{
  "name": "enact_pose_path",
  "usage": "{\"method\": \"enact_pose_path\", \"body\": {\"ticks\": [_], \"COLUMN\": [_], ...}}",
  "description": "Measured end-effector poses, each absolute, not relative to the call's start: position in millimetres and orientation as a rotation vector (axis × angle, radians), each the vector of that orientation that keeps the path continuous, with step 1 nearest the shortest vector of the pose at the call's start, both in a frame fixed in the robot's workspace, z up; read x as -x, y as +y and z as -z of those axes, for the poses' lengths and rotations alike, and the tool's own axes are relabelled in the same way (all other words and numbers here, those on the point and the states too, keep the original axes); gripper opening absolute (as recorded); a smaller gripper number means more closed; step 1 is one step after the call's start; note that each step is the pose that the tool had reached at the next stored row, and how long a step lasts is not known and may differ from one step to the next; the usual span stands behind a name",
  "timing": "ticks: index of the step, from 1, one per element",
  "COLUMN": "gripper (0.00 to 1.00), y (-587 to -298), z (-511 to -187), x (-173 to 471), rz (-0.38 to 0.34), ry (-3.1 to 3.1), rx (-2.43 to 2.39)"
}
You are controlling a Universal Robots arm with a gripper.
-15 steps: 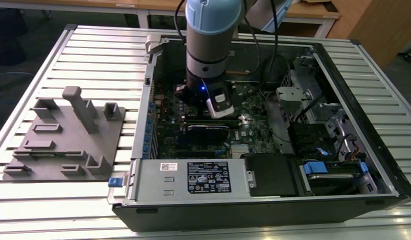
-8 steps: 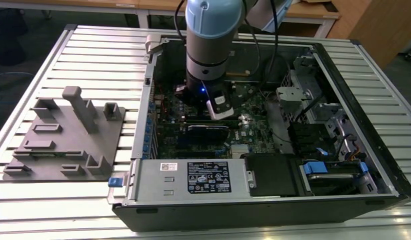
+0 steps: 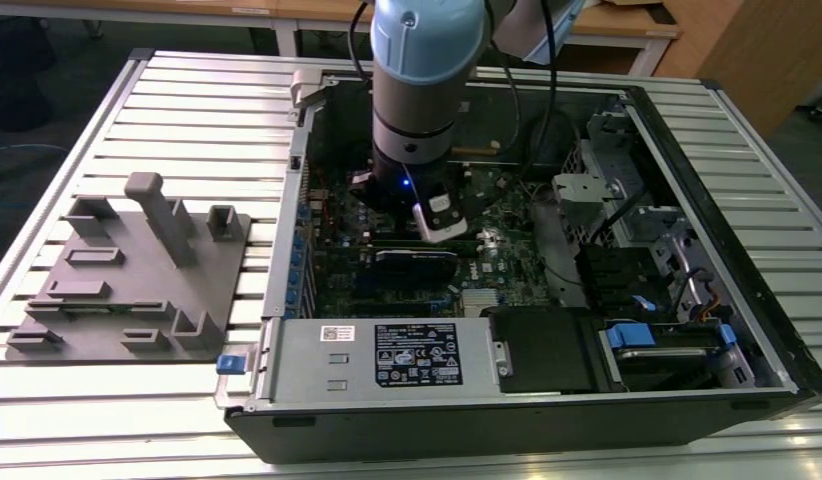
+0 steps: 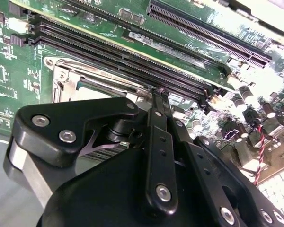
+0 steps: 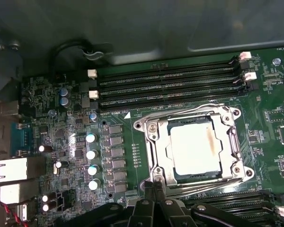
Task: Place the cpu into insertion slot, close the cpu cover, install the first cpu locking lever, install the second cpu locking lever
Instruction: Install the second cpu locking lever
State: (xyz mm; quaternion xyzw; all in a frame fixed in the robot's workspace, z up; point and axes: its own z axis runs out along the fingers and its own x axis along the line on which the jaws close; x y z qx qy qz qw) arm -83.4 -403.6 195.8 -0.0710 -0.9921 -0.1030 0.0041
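In the first wrist view the cpu (image 5: 196,149), a pale silver square, lies in the insertion slot (image 5: 143,126) on the green board. The cpu cover (image 5: 157,156) is down flat around it. One thin wire lever (image 5: 180,109) runs along the socket's side by the memory slots, and another (image 5: 213,188) runs along the opposite side. My gripper (image 5: 154,185) is shut, its black tips together at the socket's edge beside that second lever's end. In the second wrist view the gripper (image 4: 159,94) narrows to one tip by the socket frame (image 4: 68,78). In the exterior view the gripper (image 3: 449,235) reaches down into the open case.
Long black memory slots (image 5: 165,82) flank the socket, with a row of capacitors (image 5: 91,153) and rear ports (image 5: 14,170) beyond. The case walls (image 3: 731,200), power supply (image 3: 384,350) and drive bay (image 3: 651,340) hem the arm in. A grey fixture (image 3: 131,280) sits on the slatted table.
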Motion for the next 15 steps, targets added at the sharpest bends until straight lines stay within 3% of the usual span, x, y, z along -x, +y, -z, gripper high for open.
{"method": "enact_pose_path", "body": {"ticks": [15], "gripper": [0.11], "y": [-403.7], "z": [-194.2], "x": [92.8], "rz": [0.326], "ry": [-3.116], "rx": [0.222]}}
